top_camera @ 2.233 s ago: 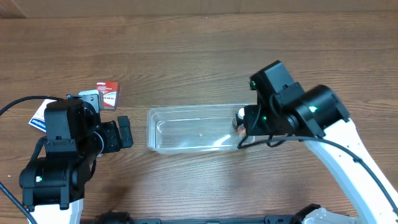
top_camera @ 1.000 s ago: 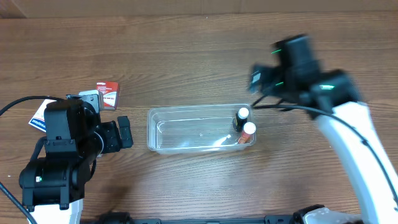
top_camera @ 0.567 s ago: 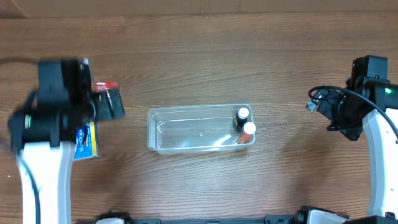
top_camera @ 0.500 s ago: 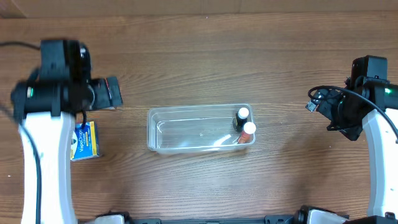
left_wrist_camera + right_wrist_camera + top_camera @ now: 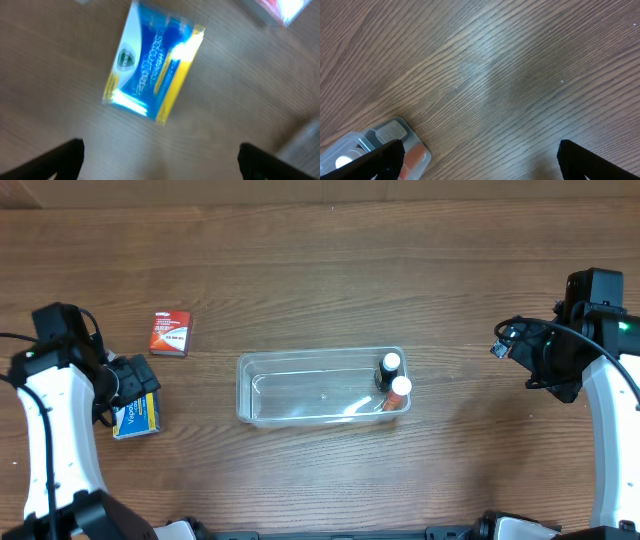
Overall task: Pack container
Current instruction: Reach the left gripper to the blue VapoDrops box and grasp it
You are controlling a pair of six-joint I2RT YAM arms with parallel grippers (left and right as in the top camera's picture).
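The container (image 5: 300, 395) is a clear plastic bin at the middle of the table. At its right end stand a black bottle (image 5: 388, 367) and an orange bottle (image 5: 397, 392), both white-capped. My left gripper (image 5: 136, 378) hovers open at the far left, well above a blue and yellow box (image 5: 135, 415). In the left wrist view that box (image 5: 152, 62) lies ahead of the spread gripper (image 5: 160, 162). My right gripper (image 5: 508, 345) is open, well to the right of the container. The right wrist view shows the gripper (image 5: 480, 162) over bare wood, with the container's corner (image 5: 390, 131) at lower left.
A small red box (image 5: 170, 333) lies flat on the table, up and left of the container; its corner (image 5: 282, 10) shows in the left wrist view. The table is brown wood.
My right arm has pulled away from the container's right end to the table's right side and held there. My left arm swung past the red box to over the blue box.
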